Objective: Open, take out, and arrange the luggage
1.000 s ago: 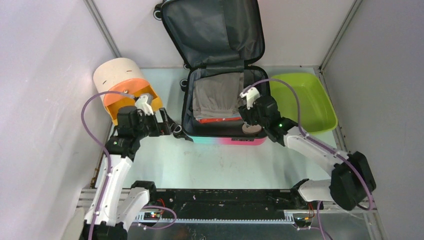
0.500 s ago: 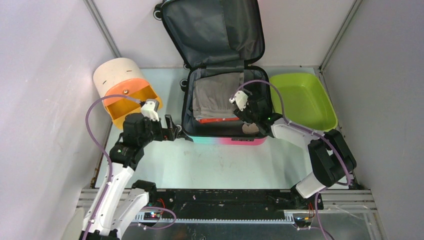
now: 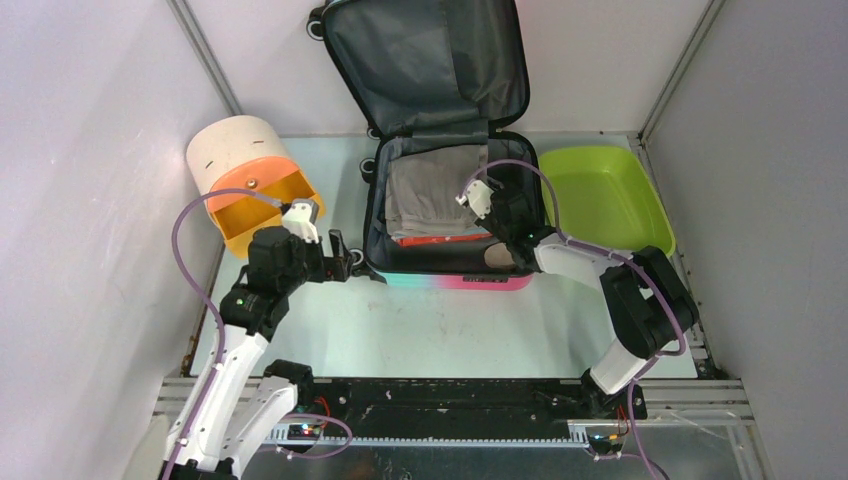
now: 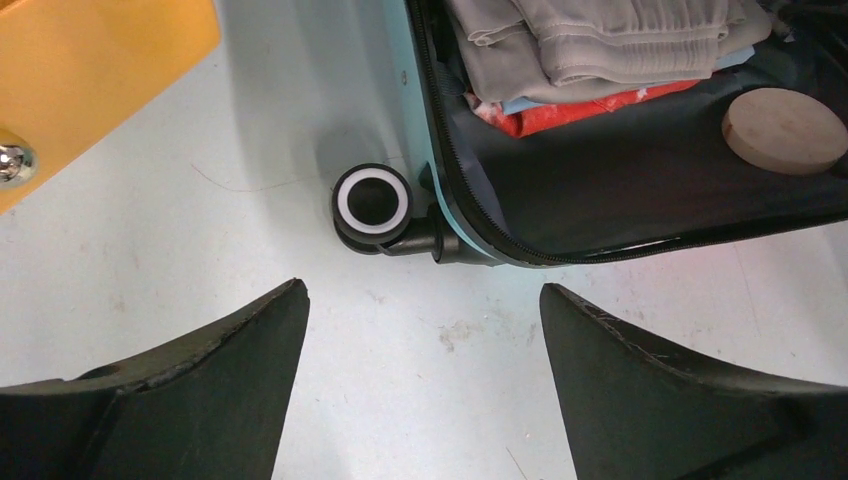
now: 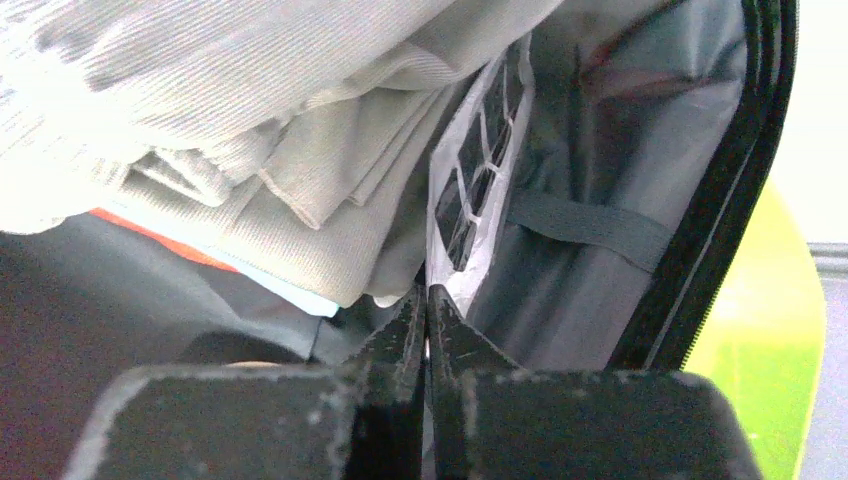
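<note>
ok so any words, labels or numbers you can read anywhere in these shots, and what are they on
No text is legible in any view.
Black marks on the white sheet inside the luggage: too blurred to read as letters.
Pale print on the red item under the grey clothes: too small to read.
Outer shell of the luggage: only a thin pink-to-teal strip shows, with no readable print.

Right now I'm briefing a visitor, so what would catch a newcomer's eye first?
The open luggage at the far middle, lid up, folded grey clothes inside. The right gripper is inside it, fingers shut. A lime-green tub lies right of it, a cream-and-orange cylinder left.
</note>
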Robot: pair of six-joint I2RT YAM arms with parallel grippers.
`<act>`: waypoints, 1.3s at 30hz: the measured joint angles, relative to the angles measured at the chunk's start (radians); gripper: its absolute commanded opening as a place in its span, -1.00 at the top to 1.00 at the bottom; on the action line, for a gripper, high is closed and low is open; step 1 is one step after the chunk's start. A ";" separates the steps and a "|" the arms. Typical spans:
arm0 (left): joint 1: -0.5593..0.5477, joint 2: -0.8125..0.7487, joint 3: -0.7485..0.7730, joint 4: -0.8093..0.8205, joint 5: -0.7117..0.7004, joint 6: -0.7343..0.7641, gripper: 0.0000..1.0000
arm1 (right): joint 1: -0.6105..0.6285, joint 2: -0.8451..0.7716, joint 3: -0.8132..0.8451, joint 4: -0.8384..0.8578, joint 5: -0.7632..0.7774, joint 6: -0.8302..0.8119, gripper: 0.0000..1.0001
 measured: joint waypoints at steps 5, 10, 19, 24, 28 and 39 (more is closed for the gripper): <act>0.000 0.000 0.000 0.000 -0.015 0.000 -0.81 | -0.007 -0.014 0.000 0.002 0.016 -0.006 1.00; 0.000 -0.010 0.000 0.001 -0.027 0.000 -0.81 | -0.008 -0.114 0.000 -0.048 0.018 0.002 1.00; 0.000 -0.023 0.000 -0.010 -0.032 -0.028 -0.94 | 0.033 -0.357 0.000 -0.158 -0.011 0.099 1.00; 0.000 -0.001 0.020 -0.025 0.048 -0.112 -0.89 | 0.122 -0.498 -0.034 -0.194 -0.025 0.210 1.00; -0.004 0.006 0.010 0.047 0.145 -0.259 -0.82 | 0.277 -0.581 -0.092 -0.195 -0.004 0.281 1.00; -0.216 -0.038 -0.033 0.163 0.199 -0.025 -0.73 | 0.587 -0.590 -0.119 -0.169 0.023 0.331 1.00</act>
